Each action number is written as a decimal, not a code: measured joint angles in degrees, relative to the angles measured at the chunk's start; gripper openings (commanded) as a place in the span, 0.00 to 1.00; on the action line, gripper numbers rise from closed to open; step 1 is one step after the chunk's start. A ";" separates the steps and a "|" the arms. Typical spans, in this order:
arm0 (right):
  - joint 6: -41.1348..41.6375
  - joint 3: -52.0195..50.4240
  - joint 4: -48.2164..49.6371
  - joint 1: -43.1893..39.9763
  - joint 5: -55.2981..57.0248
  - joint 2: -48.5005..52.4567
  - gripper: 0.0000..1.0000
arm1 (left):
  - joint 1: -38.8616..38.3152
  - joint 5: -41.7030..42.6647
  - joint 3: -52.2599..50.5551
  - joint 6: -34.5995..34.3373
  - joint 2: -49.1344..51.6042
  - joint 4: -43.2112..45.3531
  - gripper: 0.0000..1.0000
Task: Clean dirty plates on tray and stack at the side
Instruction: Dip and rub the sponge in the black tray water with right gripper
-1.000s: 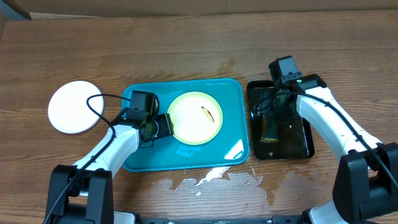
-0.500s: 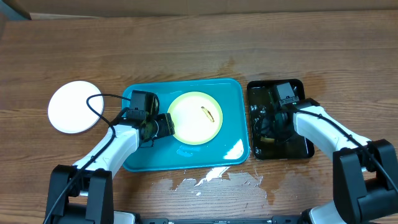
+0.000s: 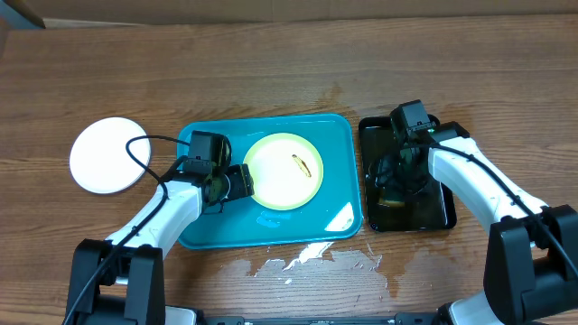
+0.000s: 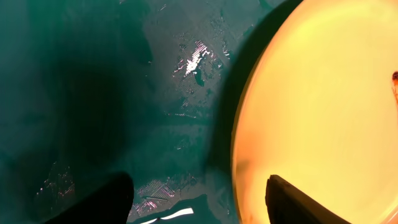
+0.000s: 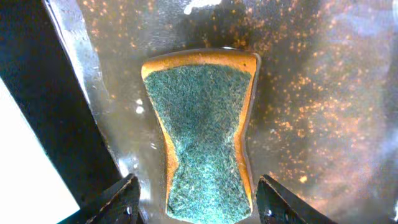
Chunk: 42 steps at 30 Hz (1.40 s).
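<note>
Left hand: open, fingers straddling the left rim of pale yellow plate, brown-smeared, on turquoise tray. White plate on table, left of tray. Right hand: open, astride green sponge in wet black tray, not clamped.

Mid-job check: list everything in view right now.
blue tray: one, turquoise, centre of table
black tray: one, black, right of blue tray
yellow plate: one, pale yellow, brown smear, in blue tray
white plate: one, white, on table left of blue tray
sponge: one, green-topped yellow, in black tray
spilled water: one patch, table front
left gripper: one, black, open astride yellow plate's rim
right gripper: one, black, open above sponge
</note>
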 measured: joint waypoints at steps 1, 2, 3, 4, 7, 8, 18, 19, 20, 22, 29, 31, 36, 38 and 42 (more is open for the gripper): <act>-0.02 -0.37 0.98 0.00 0.02 0.00 0.59 | 0.00 0.00 0.02 0.31 0.00 -0.02 0.67; 0.00 -0.96 2.23 0.00 0.00 0.00 0.58 | 0.00 -0.02 0.02 0.46 0.00 -0.04 0.66; 0.02 -1.81 3.67 -0.02 0.02 0.00 0.56 | 0.00 -0.04 0.02 0.70 0.00 -0.09 0.64; 0.00 -2.69 4.94 0.00 0.00 0.00 0.53 | 0.00 -0.04 0.02 1.01 0.00 -0.15 0.63; 0.13 -6.19 9.73 0.00 0.00 0.00 0.46 | 0.00 -0.15 0.02 1.57 0.00 -0.20 0.61; 0.15 -7.13 10.80 0.00 0.00 0.00 0.45 | 0.00 -0.17 0.00 1.60 0.00 -0.15 0.61; -0.02 -10.01 14.99 0.00 0.24 -0.35 0.42 | 0.00 0.26 3.28 2.73 3.67 -0.31 0.53; 0.00 -10.01 15.02 0.00 0.24 -0.35 0.45 | 0.00 0.37 4.20 3.13 4.50 -0.52 0.53; 0.00 -10.01 15.04 0.00 0.22 -0.35 0.50 | 0.00 0.50 4.83 3.13 5.07 -0.66 0.50; -0.15 -10.01 15.06 0.00 -0.09 -0.35 0.54 | -0.11 0.70 6.40 3.30 6.34 -1.03 0.48; 0.00 -10.01 14.71 0.11 0.04 -0.55 0.38 | -0.61 2.23 7.23 3.28 7.02 -2.16 0.44; -0.15 -10.14 14.75 0.09 0.11 -0.55 0.27 | -1.36 2.45 7.26 3.28 7.02 -2.40 0.37; -0.07 -10.27 14.64 0.09 0.07 -0.55 0.04 | -2.84 2.86 7.28 3.26 7.28 -2.89 0.18; -0.09 -9.60 12.09 -0.02 -0.02 -0.55 0.04 | -2.89 2.89 7.28 2.99 7.45 -3.02 0.12; -0.94 -3.93 2.25 -0.74 -0.04 -0.55 0.04 | -2.89 2.91 7.28 2.86 7.65 -2.99 0.06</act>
